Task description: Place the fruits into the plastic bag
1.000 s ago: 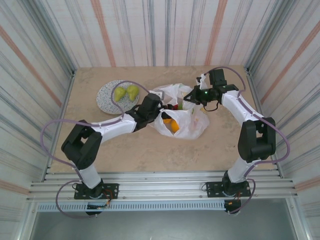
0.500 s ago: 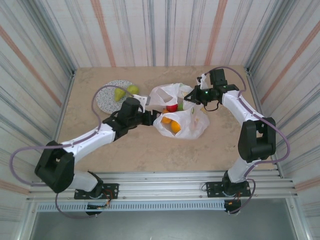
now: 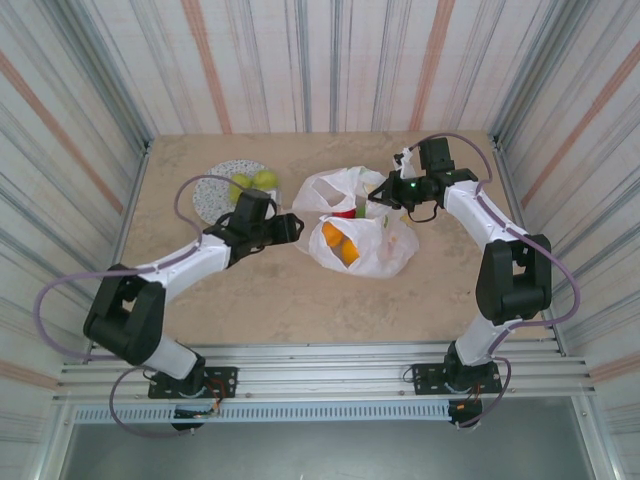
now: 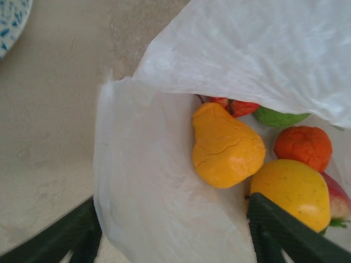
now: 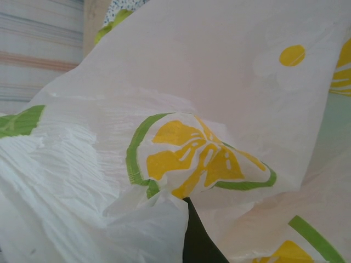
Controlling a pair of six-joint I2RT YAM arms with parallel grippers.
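Note:
The white plastic bag (image 3: 372, 240) with citrus prints lies mid-table, its mouth open to the left. Inside it sit a yellow-orange pear (image 4: 225, 148), a yellow apple (image 4: 290, 189), an orange (image 4: 303, 147), a red piece (image 4: 236, 106) and a green fruit (image 4: 279, 116). Two green pears (image 3: 252, 182) rest on the speckled plate (image 3: 212, 200). My left gripper (image 3: 287, 228) is open just left of the bag's mouth; its fingers (image 4: 82, 235) straddle the bag's lower rim without pinching it. My right gripper (image 3: 378, 202) is shut on the bag's upper rim, with bunched plastic round its dark finger (image 5: 197, 244).
Striped walls close in the table on three sides. The plate stands at the back left, close to my left forearm (image 3: 190, 262). Bare tabletop (image 3: 300, 300) stretches in front of the bag toward the arm bases.
My left arm has drawn back leftward out of the bag's mouth and its elbow has swung. The right gripper has kept its hold on the bag in the same place.

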